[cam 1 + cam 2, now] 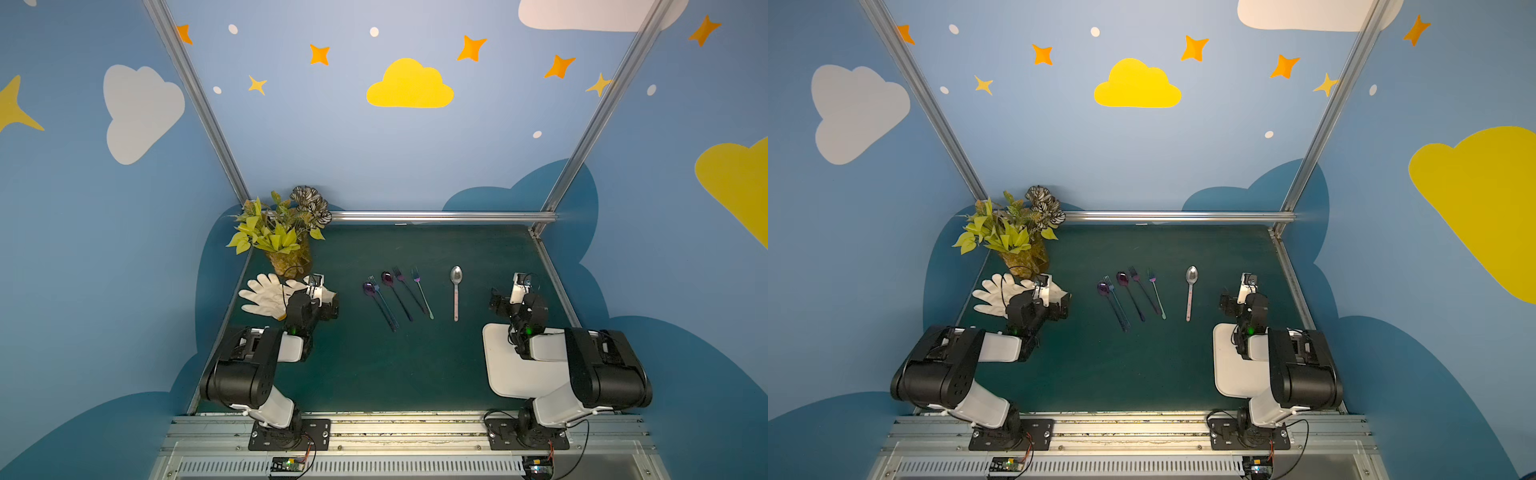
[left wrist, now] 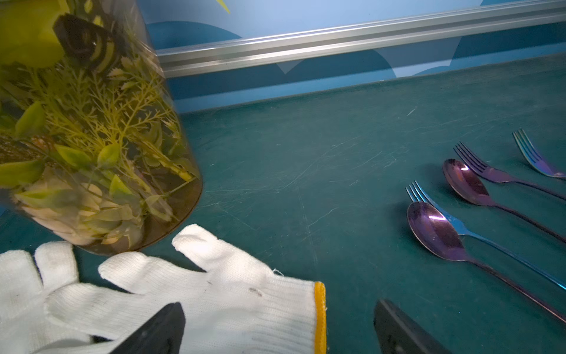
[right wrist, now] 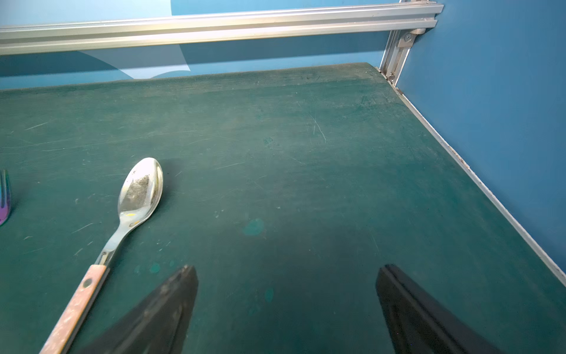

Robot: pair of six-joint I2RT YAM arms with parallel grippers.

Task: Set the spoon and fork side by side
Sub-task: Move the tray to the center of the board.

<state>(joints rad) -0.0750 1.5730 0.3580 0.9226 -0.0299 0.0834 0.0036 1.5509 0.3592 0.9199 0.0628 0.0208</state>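
Both top views look steeply down from high above the robot's base toward the back wall, far enough to hold the whole tabletop [image 1: 374, 374] and both arms; they are nearly the same picture, shifted slightly sideways. The left wrist camera sits low and close over the tabletop, looking past the left fingers [image 2: 159, 329] at the white glove [image 2: 229, 291], plant jar [image 2: 107, 153] and back rail [image 2: 337, 41]. The right wrist camera, equally low, looks past the right fingers [image 3: 165, 309] at the silver spoon [image 3: 141, 190] and far right corner. Both wrist views share the rail.

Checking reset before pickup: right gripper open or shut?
Open. On the right gripper, the fingers stand wide apart, with bare mat between them; nothing held.
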